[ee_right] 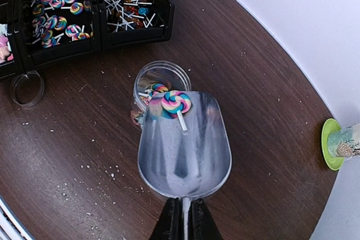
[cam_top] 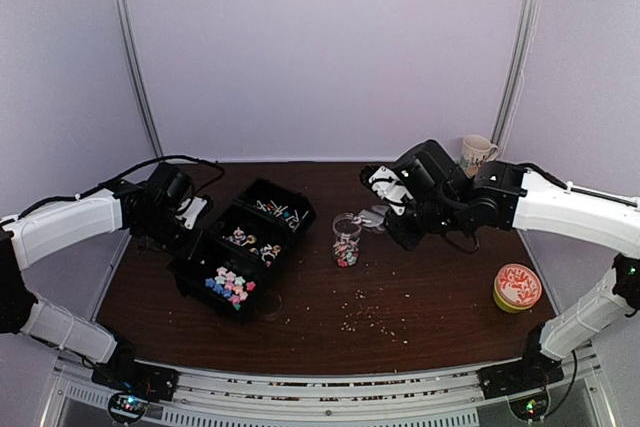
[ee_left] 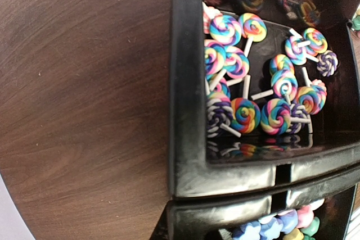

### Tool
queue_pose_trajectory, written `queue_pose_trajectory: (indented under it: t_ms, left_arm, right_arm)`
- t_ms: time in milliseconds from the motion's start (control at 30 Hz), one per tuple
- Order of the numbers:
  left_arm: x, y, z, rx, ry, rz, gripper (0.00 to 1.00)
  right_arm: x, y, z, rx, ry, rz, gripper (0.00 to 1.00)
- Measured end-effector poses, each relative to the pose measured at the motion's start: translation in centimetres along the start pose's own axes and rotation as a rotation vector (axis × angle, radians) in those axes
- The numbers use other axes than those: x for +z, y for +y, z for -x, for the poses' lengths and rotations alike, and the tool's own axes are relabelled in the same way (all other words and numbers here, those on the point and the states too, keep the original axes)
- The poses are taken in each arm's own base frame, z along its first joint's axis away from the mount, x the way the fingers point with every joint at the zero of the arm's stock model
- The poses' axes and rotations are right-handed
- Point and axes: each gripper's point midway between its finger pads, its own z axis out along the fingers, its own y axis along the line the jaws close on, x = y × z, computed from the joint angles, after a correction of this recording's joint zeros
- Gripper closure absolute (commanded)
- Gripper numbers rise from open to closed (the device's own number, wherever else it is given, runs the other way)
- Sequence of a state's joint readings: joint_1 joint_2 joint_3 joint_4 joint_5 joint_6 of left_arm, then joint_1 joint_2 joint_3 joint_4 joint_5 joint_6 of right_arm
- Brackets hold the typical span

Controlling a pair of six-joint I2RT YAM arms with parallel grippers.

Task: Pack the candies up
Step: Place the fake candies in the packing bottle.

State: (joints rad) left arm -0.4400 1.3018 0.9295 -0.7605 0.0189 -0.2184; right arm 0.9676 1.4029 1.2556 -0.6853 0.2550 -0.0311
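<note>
A black three-compartment tray holds the candies: swirled lollipops in the middle compartment, small pastel sweets in the nearest one, and stick candies in the far one. My left gripper sits at the tray's left wall, shut on it, with its fingers barely showing in the left wrist view. My right gripper is shut on the handle of a metal scoop. The scoop's lip rests over a clear jar partly filled with candies, and one lollipop lies at the lip.
A clear round lid lies on the table next to the tray. Pale crumbs are scattered across the front. A mug stands at the back right, and a round tin with an orange top at the right.
</note>
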Motion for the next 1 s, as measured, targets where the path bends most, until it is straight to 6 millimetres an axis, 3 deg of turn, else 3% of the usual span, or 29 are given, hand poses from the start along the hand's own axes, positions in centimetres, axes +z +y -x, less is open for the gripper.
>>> queue_pose_trajectory:
  t_ms: [1000]
  left_arm:
    - [0.0, 0.0, 0.0, -0.001, -0.001, -0.001, 1.00]
  right_arm:
    - [0.7, 0.4, 1.7, -0.098, 0.151, 0.036, 1.00]
